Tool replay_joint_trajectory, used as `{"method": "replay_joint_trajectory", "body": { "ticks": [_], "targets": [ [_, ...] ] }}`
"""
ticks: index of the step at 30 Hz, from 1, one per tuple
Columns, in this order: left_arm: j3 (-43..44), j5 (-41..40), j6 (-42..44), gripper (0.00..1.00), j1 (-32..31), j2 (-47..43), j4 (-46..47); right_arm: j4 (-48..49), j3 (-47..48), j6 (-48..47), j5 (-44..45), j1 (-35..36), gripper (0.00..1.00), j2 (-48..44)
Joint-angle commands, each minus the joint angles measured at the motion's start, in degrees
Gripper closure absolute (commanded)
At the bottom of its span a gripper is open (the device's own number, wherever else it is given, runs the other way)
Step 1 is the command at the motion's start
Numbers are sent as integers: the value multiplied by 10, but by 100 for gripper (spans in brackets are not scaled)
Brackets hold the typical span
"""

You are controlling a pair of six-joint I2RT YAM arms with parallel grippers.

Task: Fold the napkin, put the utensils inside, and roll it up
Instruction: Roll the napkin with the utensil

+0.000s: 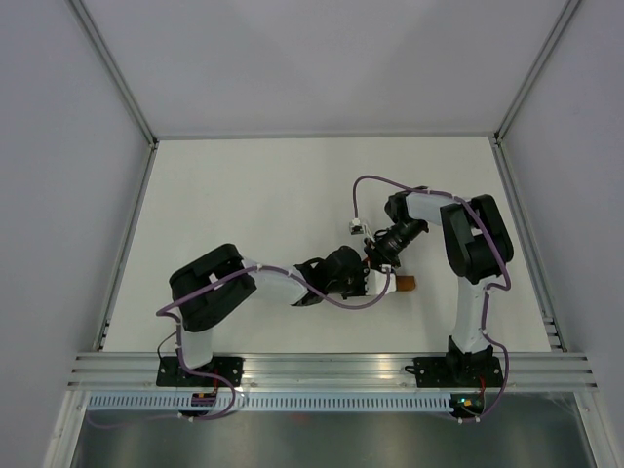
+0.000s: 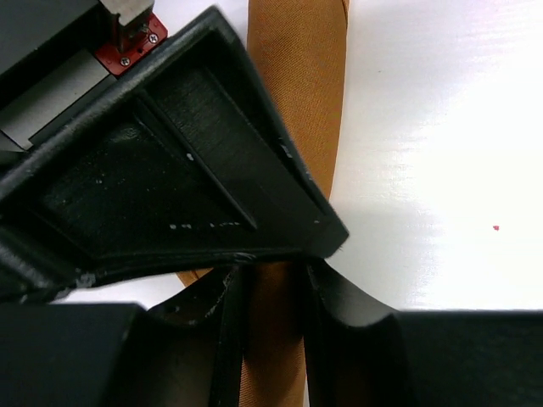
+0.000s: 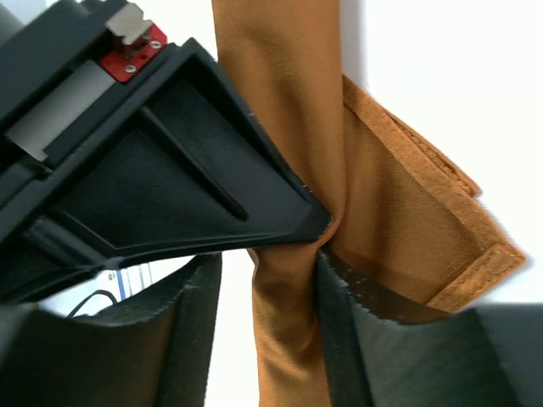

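Observation:
The napkin (image 1: 405, 285) is a narrow rust-orange roll on the white table, mostly hidden under both grippers in the top view. My left gripper (image 1: 357, 280) meets my right gripper (image 1: 381, 257) over it. In the left wrist view the napkin (image 2: 299, 76) runs between the left gripper's (image 2: 271, 284) fingers, which press on both its sides. In the right wrist view the napkin (image 3: 288, 102) passes through the right gripper (image 3: 267, 264): one finger touches the cloth, and bare table shows between the cloth and the other finger. A hemmed loose corner (image 3: 441, 254) sticks out sideways. The utensils are hidden.
Each wrist view is partly filled by the other arm's black gripper body (image 2: 170, 186) (image 3: 170, 186), so the two hands are very close. White table (image 1: 253, 195) lies all around, bounded by grey walls and an aluminium rail (image 1: 322, 369) at the near edge.

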Motion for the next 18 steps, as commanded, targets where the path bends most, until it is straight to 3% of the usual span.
{"method": "replay_joint_trajectory", "body": {
  "ticks": [1,8,9,10,18],
  "targets": [
    [13,44,-47,96,9,28,-74,89,-11,-24,82,-4,44,-15],
    [42,97,-91,98,29,35,-116,117,-9,28,81,-28,38,-91],
    [43,101,-94,98,33,35,-119,125,-12,37,83,-33,13,-107],
    [49,105,-97,98,35,36,-127,137,-14,58,84,-42,2,-115],
    [100,146,-148,98,66,64,-198,239,-55,137,81,-95,2,-227]
  ]
}}
